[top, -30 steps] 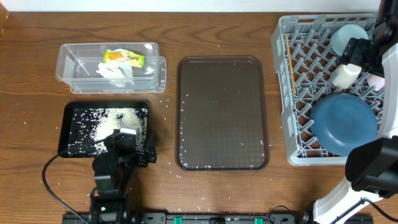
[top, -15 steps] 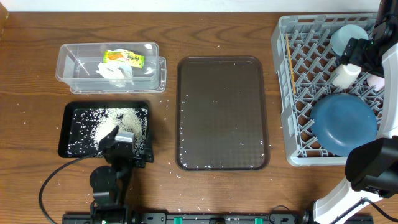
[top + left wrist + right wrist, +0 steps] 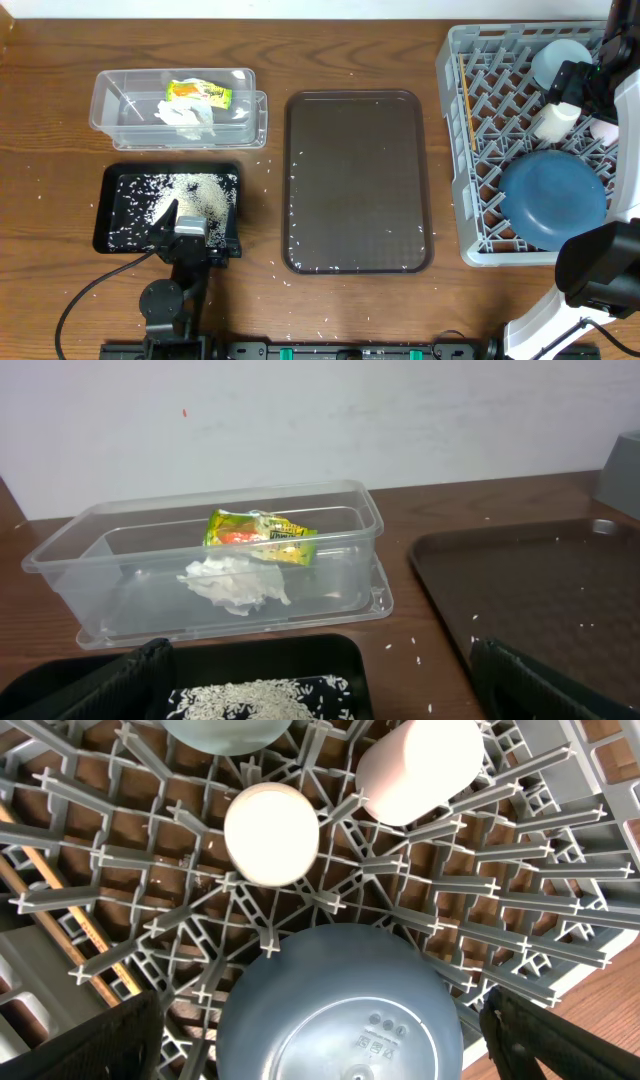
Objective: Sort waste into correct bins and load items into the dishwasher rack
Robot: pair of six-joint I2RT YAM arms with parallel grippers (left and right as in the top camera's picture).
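A dark wooden worktop point(image 3: 60, 120) with strong grain fills the scene, and a plain white wall point(image 3: 320, 420) stands behind its far edge. Stray white grains speckle the wood around the trays.

At the far left sits the clear tub point(image 3: 105, 108), holding the crumpled tissue point(image 3: 188, 118) with the yellow-green wrapper point(image 3: 200, 94) lying against it. Just near of the tub is the black tray point(image 3: 112, 200), with the rice heap point(image 3: 200, 188) spread across it. The large brown tray point(image 3: 357, 180) lies in the middle, with a few grains along its edges.

On the right stands the grey rack point(image 3: 480, 120). The dark-blue bowl point(image 3: 553, 198) rests upside down at its near side, and the light-blue bowl point(image 3: 560, 58) sits at the far side. The white cup point(image 3: 553, 120) stands among the pegs between them, with the pink cup point(image 3: 606, 130) to its right. The chopsticks point(image 3: 465, 95) lie along the rack's left edge.

The left gripper point(image 3: 192, 222) hangs over the near edge of the black tray, its fingers point(image 3: 120, 685) spread wide and empty. The right gripper point(image 3: 583, 88) hovers above the rack, its fingers point(image 3: 90, 1045) likewise released and holding nothing.
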